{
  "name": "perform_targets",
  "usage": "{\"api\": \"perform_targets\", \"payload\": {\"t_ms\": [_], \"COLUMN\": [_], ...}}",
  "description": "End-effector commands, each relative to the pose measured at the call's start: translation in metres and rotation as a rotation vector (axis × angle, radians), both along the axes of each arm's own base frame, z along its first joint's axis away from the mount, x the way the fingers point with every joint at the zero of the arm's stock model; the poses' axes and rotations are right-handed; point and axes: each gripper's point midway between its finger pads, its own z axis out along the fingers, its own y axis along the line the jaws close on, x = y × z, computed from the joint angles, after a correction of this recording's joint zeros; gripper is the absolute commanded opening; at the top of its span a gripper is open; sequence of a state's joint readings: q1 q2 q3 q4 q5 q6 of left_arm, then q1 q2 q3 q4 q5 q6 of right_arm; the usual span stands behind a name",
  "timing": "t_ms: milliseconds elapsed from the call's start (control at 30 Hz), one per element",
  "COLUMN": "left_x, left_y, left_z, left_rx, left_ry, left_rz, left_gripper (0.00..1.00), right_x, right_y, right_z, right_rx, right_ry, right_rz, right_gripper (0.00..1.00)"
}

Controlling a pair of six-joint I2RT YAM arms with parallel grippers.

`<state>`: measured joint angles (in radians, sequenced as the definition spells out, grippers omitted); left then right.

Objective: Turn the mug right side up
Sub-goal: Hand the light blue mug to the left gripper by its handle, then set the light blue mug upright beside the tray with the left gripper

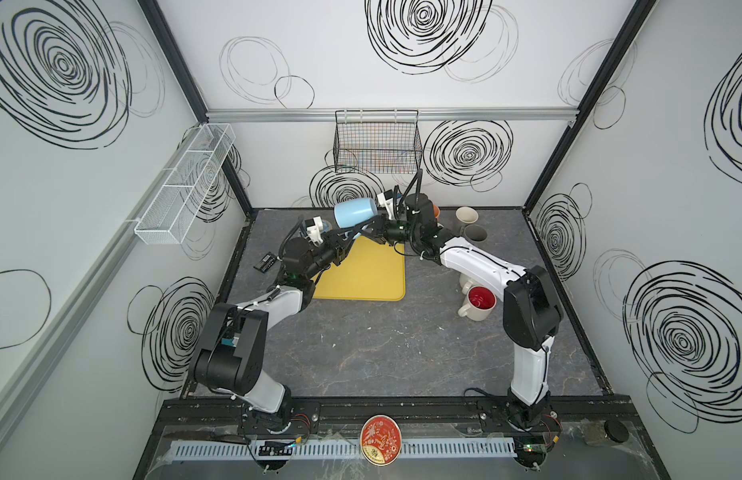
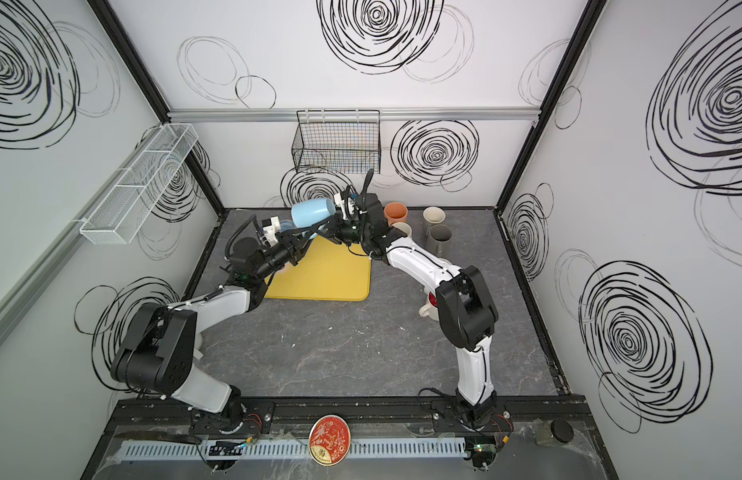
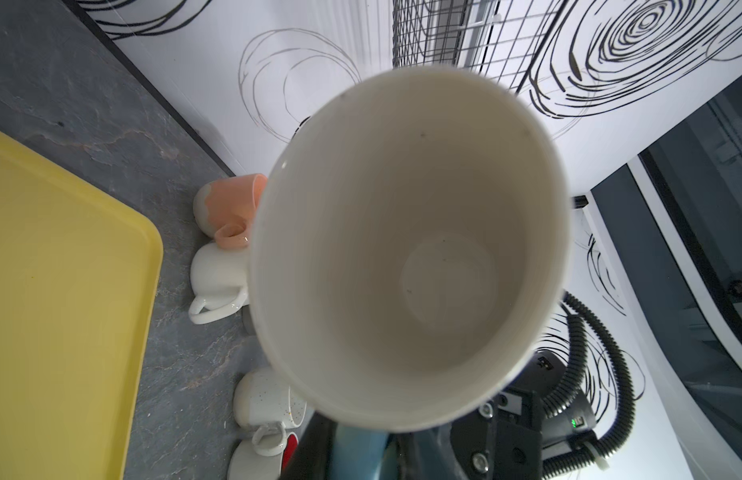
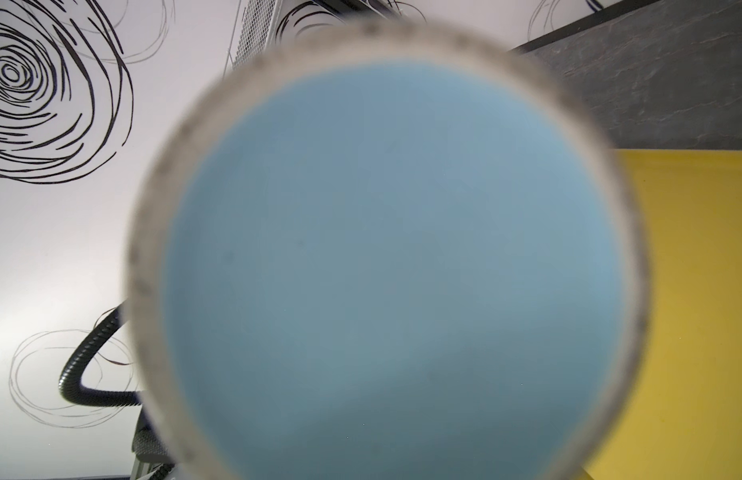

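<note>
Above the far edge of the yellow tray [image 1: 361, 274], the blue mug [image 1: 354, 212] is held off the desk on its side, mouth toward 9 o'clock, base toward 3. The jaws of the left gripper [image 1: 353, 235] are closing and those of the right gripper [image 1: 372, 231] are shut beneath it at 6 o'clock, apparently on its handle.

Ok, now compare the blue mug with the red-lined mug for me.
The blue mug is lifted off the table, lying on its side; the red-lined mug stands upright on the table. The blue mug is blue outside and white inside; the red-lined mug is cream outside, red inside. Both look empty.
</note>
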<state>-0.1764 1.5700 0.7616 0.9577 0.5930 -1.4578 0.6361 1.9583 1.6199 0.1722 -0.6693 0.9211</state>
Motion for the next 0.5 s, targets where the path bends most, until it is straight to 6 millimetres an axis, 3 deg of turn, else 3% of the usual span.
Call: {"api": "perform_targets", "payload": {"t_ms": [0,33,100,200,267,467], "left_x": [-0.001,-0.002,-0.002,-0.004,-0.005,-0.001], "left_y": [-0.007,-0.007,-0.007,-0.004,-0.001,-0.005], "left_z": [0.031,0.036,0.043,0.047,0.05,0.044], "left_rx": [-0.054,-0.064,-0.077,-0.1,-0.12,-0.078], "left_ry": [-0.113,-0.129,-0.149,-0.158,-0.17,-0.159], "left_rz": [-0.026,-0.028,-0.033,-0.03,-0.023,-0.026], "left_gripper": [0.09,0.03,0.0,0.0,0.0,0.0], "right_x": [-0.02,-0.019,-0.015,-0.006,0.0,0.01], "right_y": [-0.001,-0.002,-0.007,-0.021,-0.033,-0.061], "right_z": [0.074,0.073,0.067,0.056,0.052,0.04], "right_rx": [0.142,0.138,0.116,0.071,0.052,-0.014], "right_ry": [-0.157,-0.151,-0.134,-0.109,-0.094,-0.064], "right_rz": [0.068,0.067,0.046,-0.008,-0.043,-0.113], "right_gripper": [0.0,0.0,0.0,0.11,0.22,0.4]}}
